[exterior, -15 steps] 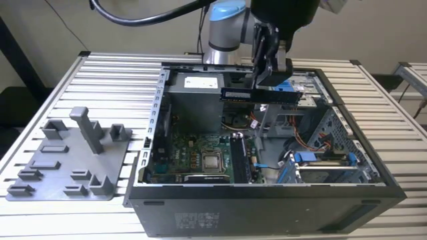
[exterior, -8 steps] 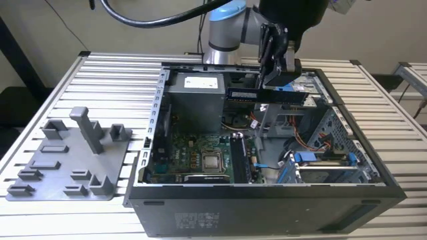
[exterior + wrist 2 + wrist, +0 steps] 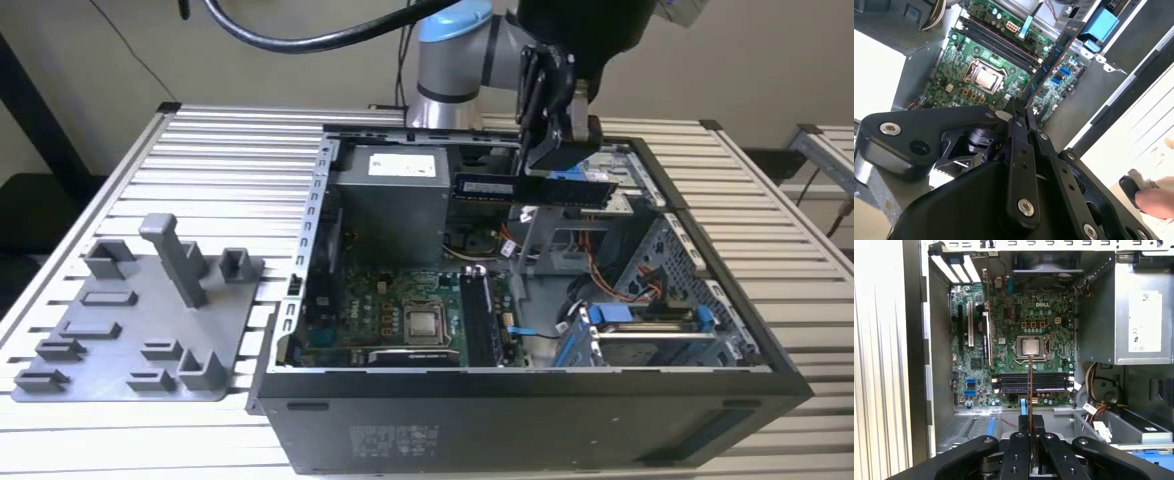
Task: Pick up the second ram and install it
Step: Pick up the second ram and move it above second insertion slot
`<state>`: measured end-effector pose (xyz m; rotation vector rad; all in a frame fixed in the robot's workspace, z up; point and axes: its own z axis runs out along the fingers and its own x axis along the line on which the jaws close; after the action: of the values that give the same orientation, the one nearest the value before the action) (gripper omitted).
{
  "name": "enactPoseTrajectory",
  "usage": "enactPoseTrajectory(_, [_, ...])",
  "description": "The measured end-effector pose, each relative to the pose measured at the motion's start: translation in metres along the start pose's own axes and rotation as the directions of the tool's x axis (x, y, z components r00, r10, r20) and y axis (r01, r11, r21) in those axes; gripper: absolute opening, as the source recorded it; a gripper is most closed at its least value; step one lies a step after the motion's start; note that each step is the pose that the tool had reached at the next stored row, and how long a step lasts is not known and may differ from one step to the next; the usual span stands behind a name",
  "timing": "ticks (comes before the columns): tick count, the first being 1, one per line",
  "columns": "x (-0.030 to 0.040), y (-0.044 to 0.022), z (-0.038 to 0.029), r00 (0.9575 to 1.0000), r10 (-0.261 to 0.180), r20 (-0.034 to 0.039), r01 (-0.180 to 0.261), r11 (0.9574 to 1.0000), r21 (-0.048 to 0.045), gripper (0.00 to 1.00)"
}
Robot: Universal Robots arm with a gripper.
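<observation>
silver-blue arm (image 3: 443, 75), black screwed pincer (image 3: 1018, 114)

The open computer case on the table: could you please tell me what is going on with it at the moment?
A robot arm is working over the computer case. Its end effector is shut on the second ram and holds it in the air above the open case. In the first wrist view the stick sits edge-on over the motherboard, not yet seated in the memory slots. A grey fixture tray lies beside the case.
</observation>
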<state>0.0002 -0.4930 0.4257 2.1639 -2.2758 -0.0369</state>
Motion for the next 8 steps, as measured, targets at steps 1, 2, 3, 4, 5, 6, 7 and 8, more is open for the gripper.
enactPoseTrajectory(1, [-0.0017, 0.0, 0.0, 1.0, 0.0, -0.0001, 0.0, 1.0, 0.0, 0.14])
enactPoseTrajectory(2, [-0.0038, 0.0002, 0.0, 1.0, 0.0, -0.0001, 0.0, 1.0, 0.0, 0.14])
enactPoseTrajectory(3, [-0.0063, 0.0003, 0.0001, 1.0, 0.0, 0.0, 0.0, 1.0, 0.0, 0.14])
enactPoseTrajectory(4, [-0.0093, 0.0005, 0.0002, 1.0, 0.0, 0.0001, 0.0, 1.0, 0.0, 0.14])
enactPoseTrajectory(5, [-0.0124, 0.0007, 0.0002, 1.0, 0.0, 0.0, 0.0, 1.0, 0.0, 0.14])
enactPoseTrajectory(6, [-0.0157, 0.0008, 0.0002, 1.0, 0.0, 0.0, 0.0, 1.0, 0.0, 0.14])
enactPoseTrajectory(7, [-0.019, 0.001, 0.0002, 1.0, 0.0, -0.0001, 0.0, 1.0, 0.0, 0.14])
enactPoseTrajectory(8, [-0.0221, 0.0011, 0.0003, 1.0, 0.0, 0.0, 0.0, 1.0, 0.0, 0.14])
